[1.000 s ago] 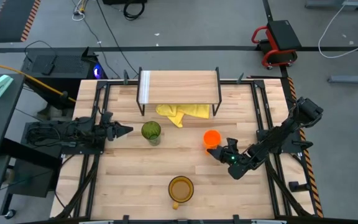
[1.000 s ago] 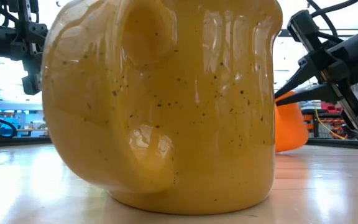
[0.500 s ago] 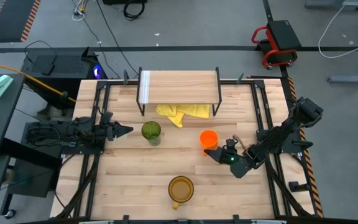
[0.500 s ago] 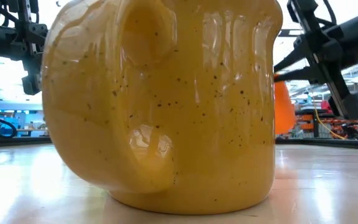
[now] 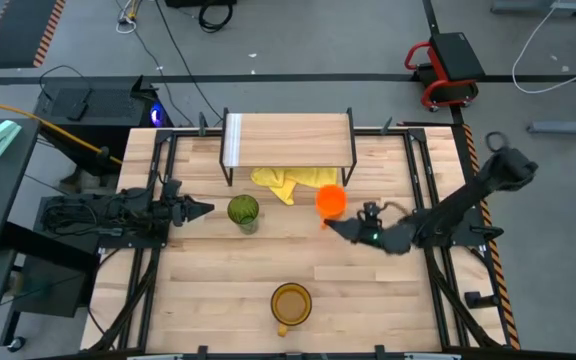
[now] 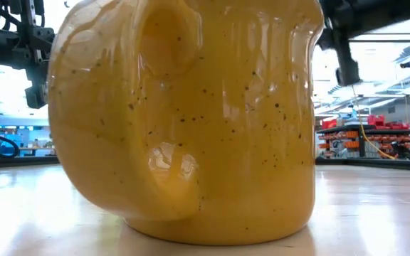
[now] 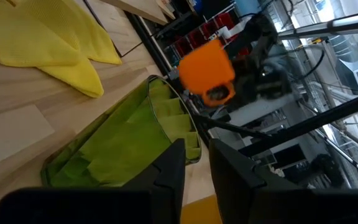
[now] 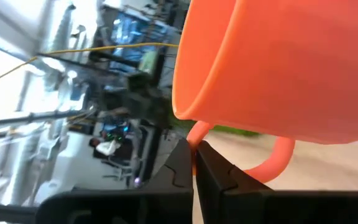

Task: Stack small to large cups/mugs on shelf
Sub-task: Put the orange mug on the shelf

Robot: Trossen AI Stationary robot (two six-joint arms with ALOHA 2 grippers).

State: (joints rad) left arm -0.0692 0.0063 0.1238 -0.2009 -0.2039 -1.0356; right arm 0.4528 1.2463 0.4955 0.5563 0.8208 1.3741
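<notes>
The small orange mug (image 5: 331, 200) hangs in the air in front of the shelf (image 5: 288, 139), carried by my right gripper (image 5: 334, 223), which is shut on it. It also shows in the left wrist view as the orange mug (image 7: 206, 65). The green tumbler (image 5: 243, 211) stands upright on the table, just right of my left gripper (image 5: 206, 209), whose fingers are a narrow gap apart and touch nothing. The amber-yellow mug (image 5: 291, 303) stands near the table's near edge and fills the low view (image 6: 184, 121). My right gripper pinches the orange mug's handle (image 8: 196, 132) between its two fingers (image 8: 180, 163), close to where the handle meets the rim. The fingers come roughly level from the table's right. The mug is lifted clear of the table.
A yellow cloth (image 5: 292, 182) lies under and in front of the shelf. The shelf's black legs (image 5: 346, 176) stand close to the carried mug. Black rails (image 5: 420, 190) run along both table sides. The middle of the table between tumbler and amber mug is bare wood.
My right gripper has risen with the orange mug and moved toward the table's far edge and the shelf. The mug, standing on the table a second ago, is now lifted clear and has left the low view.
</notes>
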